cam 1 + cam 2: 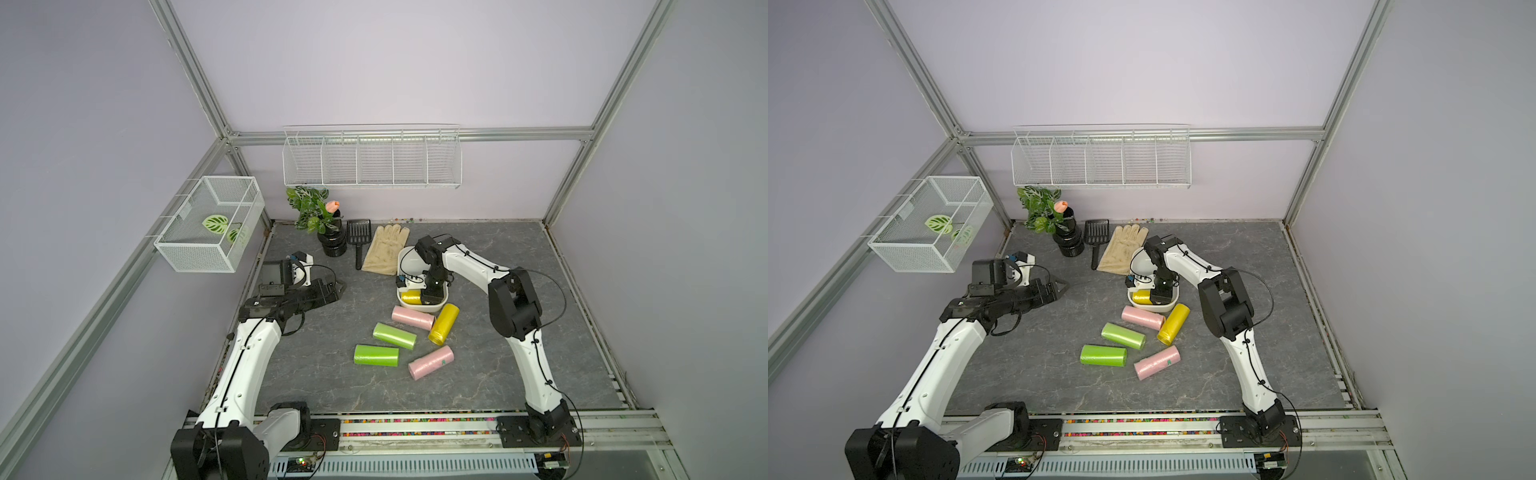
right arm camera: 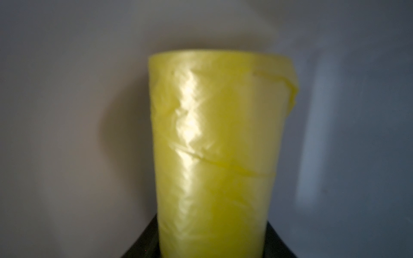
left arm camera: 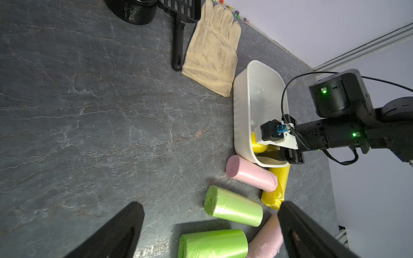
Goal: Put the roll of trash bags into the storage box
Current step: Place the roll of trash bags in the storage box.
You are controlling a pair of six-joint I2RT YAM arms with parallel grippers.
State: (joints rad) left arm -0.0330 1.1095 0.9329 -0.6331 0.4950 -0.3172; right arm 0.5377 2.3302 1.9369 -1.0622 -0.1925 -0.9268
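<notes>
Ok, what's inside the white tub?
A yellow roll lies in the tub, with the right gripper around it. The gripper hides part of the roll and floor.

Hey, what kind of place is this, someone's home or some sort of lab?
Probably a robot lab cell dressed as a utility corner: an aluminium frame with plain walls boxes it in, the left arm and right arm mount on a rail, and the wire rack and plant look staged.

The right gripper (image 1: 417,297) sits inside the box (image 1: 408,261), a roll (image 1: 409,296) between its fingers (image 2: 145,245). On the gripper's robot side, just outside the box, five more rolls (image 1: 412,318) lie on the table (image 1: 519,249). Beyond the gripper, a glove (image 1: 386,249) lies beside a scoop (image 1: 358,239).
</notes>
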